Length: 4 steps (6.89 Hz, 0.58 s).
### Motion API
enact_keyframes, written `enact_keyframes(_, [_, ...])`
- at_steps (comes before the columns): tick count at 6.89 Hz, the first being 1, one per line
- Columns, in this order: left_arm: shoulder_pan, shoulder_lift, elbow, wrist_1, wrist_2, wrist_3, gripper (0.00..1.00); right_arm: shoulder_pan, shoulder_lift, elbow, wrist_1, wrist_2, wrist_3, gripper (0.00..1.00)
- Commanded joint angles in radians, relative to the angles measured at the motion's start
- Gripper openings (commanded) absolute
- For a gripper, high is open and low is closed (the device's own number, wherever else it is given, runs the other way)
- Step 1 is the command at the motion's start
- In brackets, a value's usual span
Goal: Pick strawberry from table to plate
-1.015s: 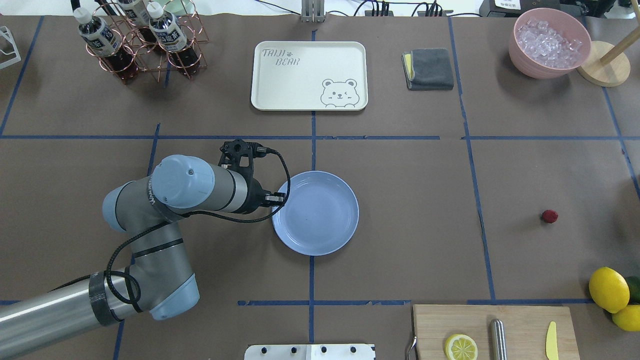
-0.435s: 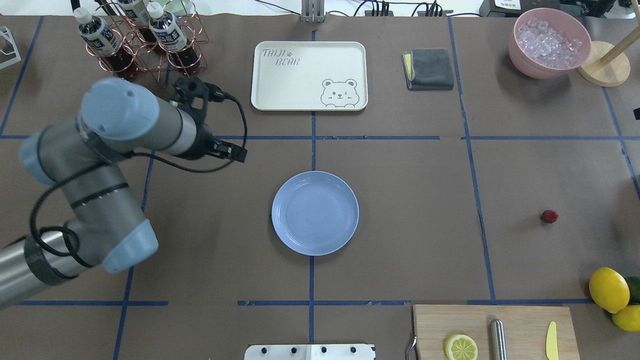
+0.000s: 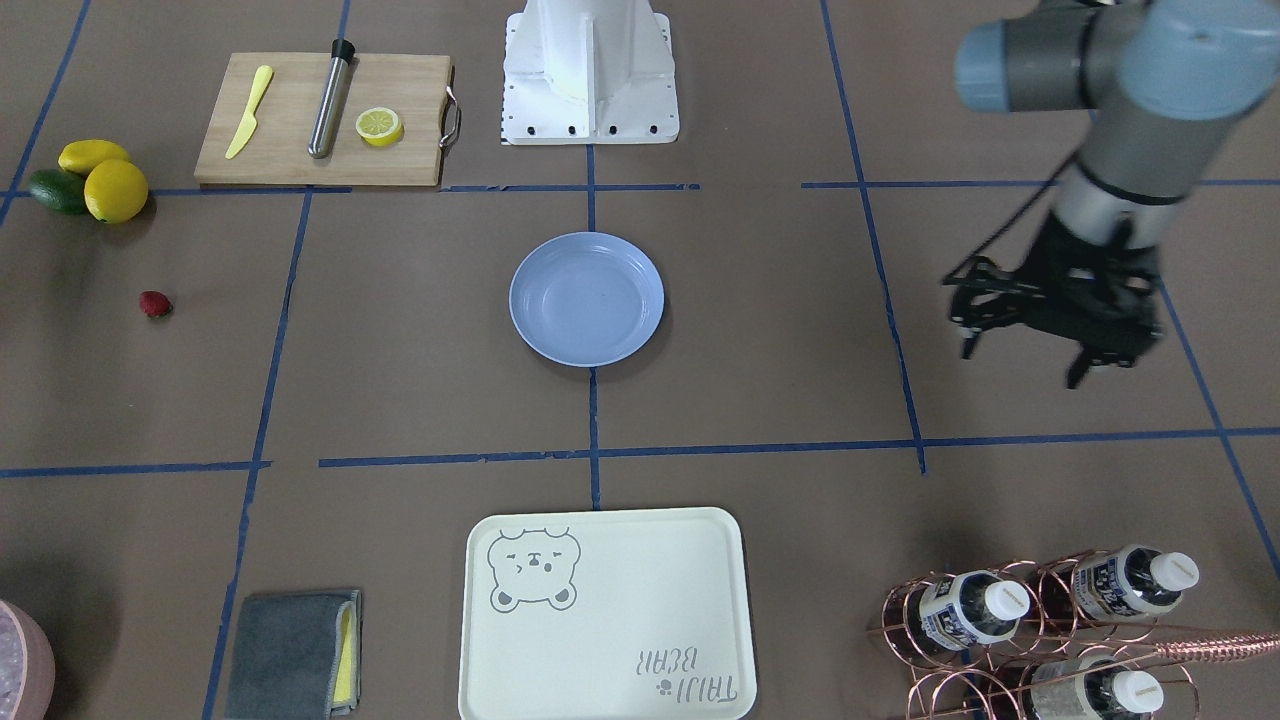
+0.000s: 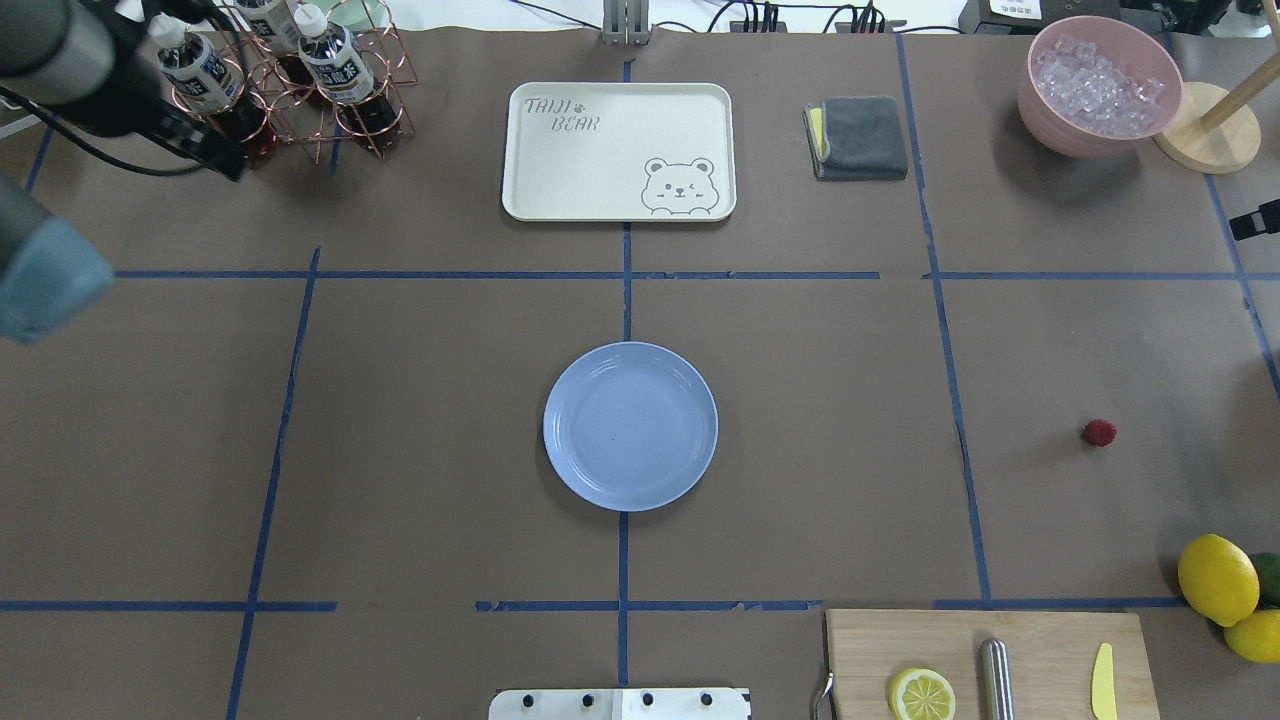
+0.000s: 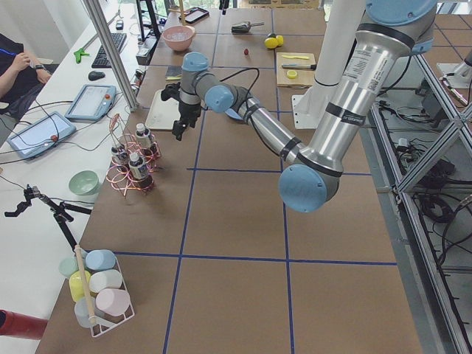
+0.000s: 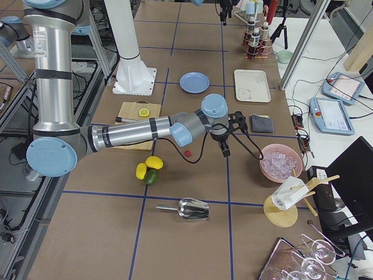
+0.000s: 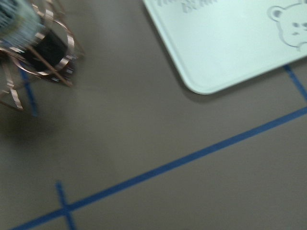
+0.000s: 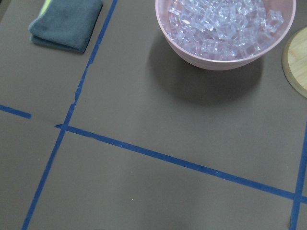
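The strawberry [image 4: 1099,432] [image 3: 155,304] lies by itself on the brown table [image 4: 820,400], far to the right. At the centre sits the light-blue plate [image 4: 630,426] [image 3: 587,297], with nothing in it. My left gripper [image 4: 225,160] [image 3: 1020,362] hangs at the far back left beside the bottle rack, its fingers spread and holding nothing. Only a black tip of my right gripper [image 4: 1257,219] pokes in at the right edge, above and behind the strawberry, and I cannot tell its state. In the right side view the right gripper [image 6: 225,149] hovers near the strawberry [image 6: 187,153].
A cream bear tray [image 4: 618,150] and a grey cloth [image 4: 858,137] lie at the back. A copper bottle rack [image 4: 290,80] stands at the back left, a pink bowl of ice [image 4: 1100,85] at the back right. Lemons [image 4: 1217,578] and a cutting board [image 4: 1040,650] sit at the near right.
My left arm has swung from the plate's left rim away to the back left, by the bottle rack. The right gripper's tip has come in at the right edge. Strawberry and plate stayed put.
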Motion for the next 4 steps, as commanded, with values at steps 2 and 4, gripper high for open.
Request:
enact_keyframes(2, [-0.363, 0.179, 0.152, 0.063, -0.116, 0.402, 1.00, -0.020, -0.047, 0.026, 0.043, 0.011, 0.001, 1.00])
enact_keyframes(4, [-0.458, 0.314, 0.183, 0.087, -0.151, 0.553, 1.00, -0.041, -0.038, 0.029, 0.046, 0.013, 0.004, 1.00])
